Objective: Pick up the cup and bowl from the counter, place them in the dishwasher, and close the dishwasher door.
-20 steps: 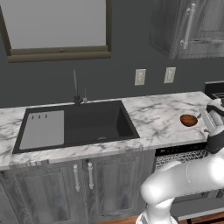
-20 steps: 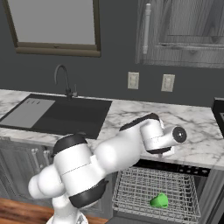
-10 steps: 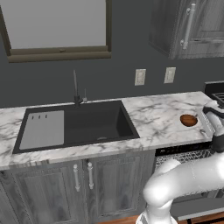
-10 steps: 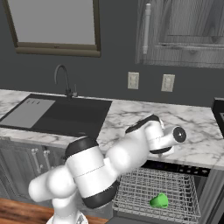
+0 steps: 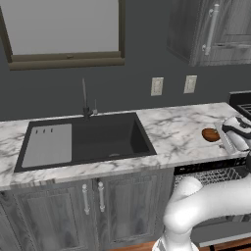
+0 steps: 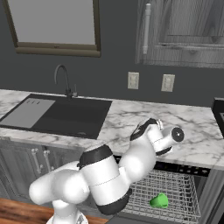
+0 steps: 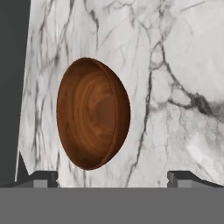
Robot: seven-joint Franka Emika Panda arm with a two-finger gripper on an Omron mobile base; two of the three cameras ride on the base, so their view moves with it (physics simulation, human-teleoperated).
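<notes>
We have our claw [image 7: 112,175] spread wide and empty, its two tips standing well apart at the near edge of the hand view, with the bowl [image 7: 93,113] lying just ahead of them and slightly toward one tip. The bowl sits upright on the bench [image 7: 183,65], mouth open toward the hand camera, so we judge we are looking down into it from above to line up a grasp on its rim. Being round, it has no real long axis; in the hand view it reads as an oval only because we see it at a slant.

From the left base view, the bowl [image 5: 210,134] rests near the bench's [image 5: 176,132] end, right beside our wrist and above the dishwasher [image 5: 211,179]. In the right base view, the cup [image 6: 159,201] already lies in the dishwasher rack [image 6: 175,192] below and in front of the claw, and the door looks open, which we take to mean the bowl is the remaining piece to move. We judge the wide spread suits straddling the bowl's wall.
</notes>
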